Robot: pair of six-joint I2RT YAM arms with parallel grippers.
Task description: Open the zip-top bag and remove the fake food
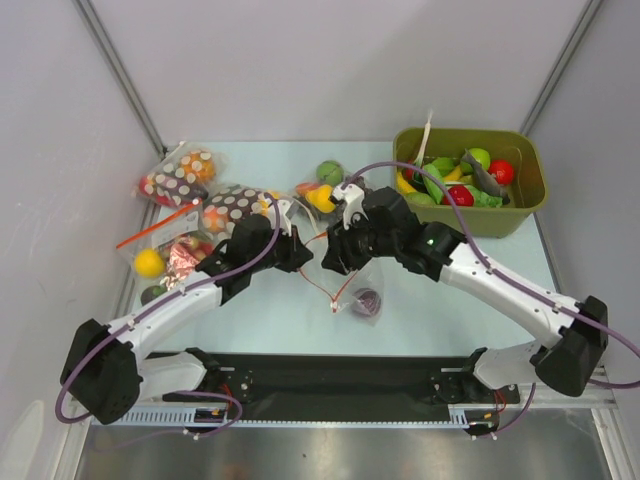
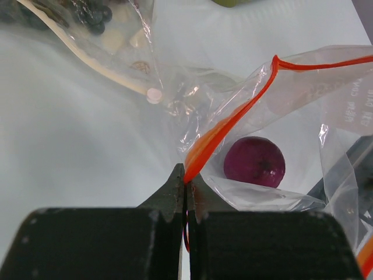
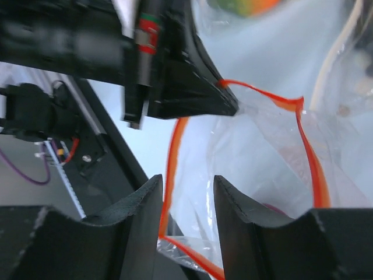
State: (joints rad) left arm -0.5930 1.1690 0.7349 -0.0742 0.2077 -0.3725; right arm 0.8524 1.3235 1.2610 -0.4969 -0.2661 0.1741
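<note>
The zip-top bag (image 1: 358, 292) hangs open between my two grippers above the table, its red-orange zip strip (image 2: 233, 116) spread in a loop. A round purple piece (image 2: 254, 161) lies inside it and also shows in the top view (image 1: 366, 300). My left gripper (image 2: 186, 182) is shut on the zip strip at one side of the mouth. My right gripper (image 3: 186, 191) is open, with the strip (image 3: 170, 181) and clear bag wall between its fingers. In the right wrist view the left gripper (image 3: 230, 107) pinches the strip's far side.
A green bin (image 1: 528, 205) at the back right holds a red ball (image 1: 501, 172), green pieces and a grey fish-like piece (image 1: 485, 178). Brown white-dotted bags (image 1: 180, 175), a bag with a yellow ball (image 1: 150, 263) and a bag with a white zip strip (image 2: 87, 58) lie at the left and back.
</note>
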